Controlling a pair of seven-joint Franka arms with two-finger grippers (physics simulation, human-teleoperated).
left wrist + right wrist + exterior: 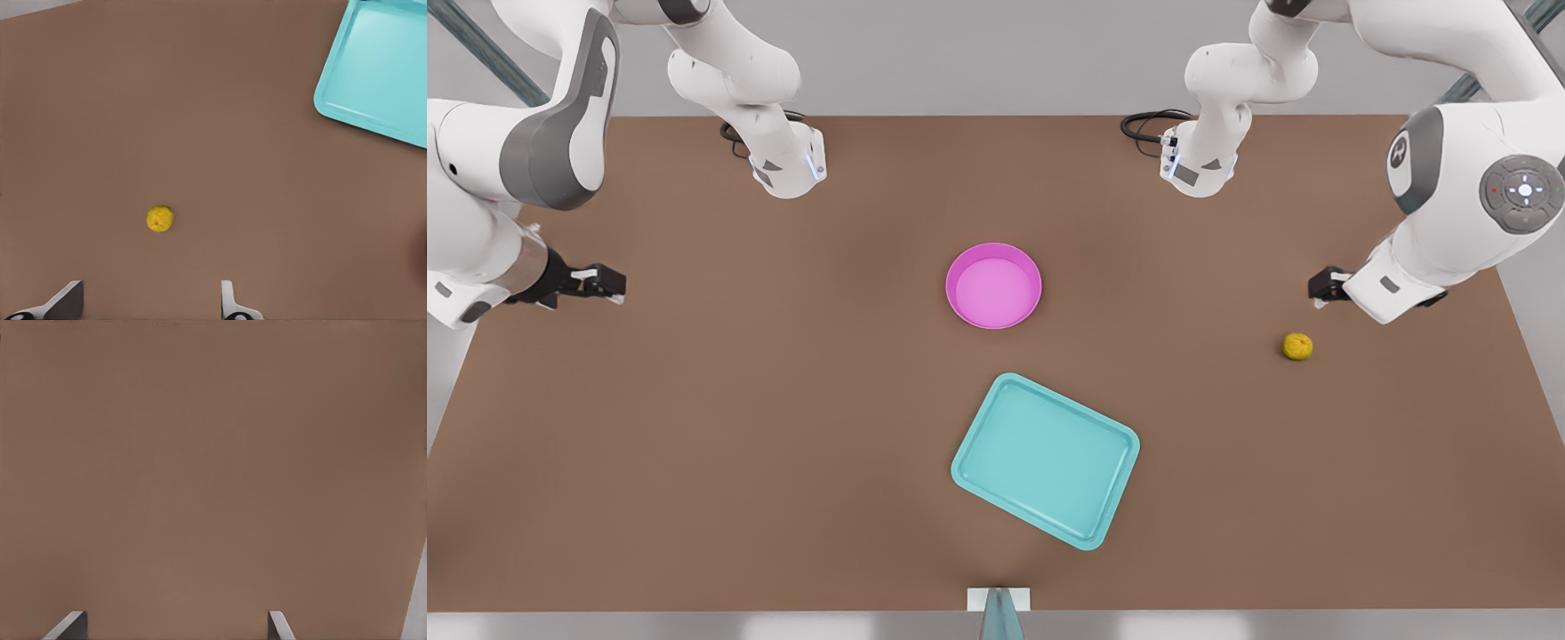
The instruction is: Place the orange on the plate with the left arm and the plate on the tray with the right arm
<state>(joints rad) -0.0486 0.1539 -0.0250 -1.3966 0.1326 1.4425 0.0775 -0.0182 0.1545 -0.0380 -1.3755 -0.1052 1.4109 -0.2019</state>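
- Resting bare on the brown tabletop, the orange sits toward the front view's right, well apart from the plate and untouched, so the first step is judged not yet begun.
- The plate lies empty near the middle of the tabletop, its pink floor clear of fruit; it is apart from the tray, which lies nearer the front view's lower edge and turned at an angle, with nothing in it.
- The left pincer hovers near the orange, a little off to one side of it; in the left wrist view the orange lies ahead of the two fingertips, which stand wide apart and hold nothing.
- The right pincer hangs at the front view's left, well apart from the plate, its fingertips spread wide over bare tabletop; this arm appears to wait.
- Both placements remain: orange onto plate, then plate onto tray.
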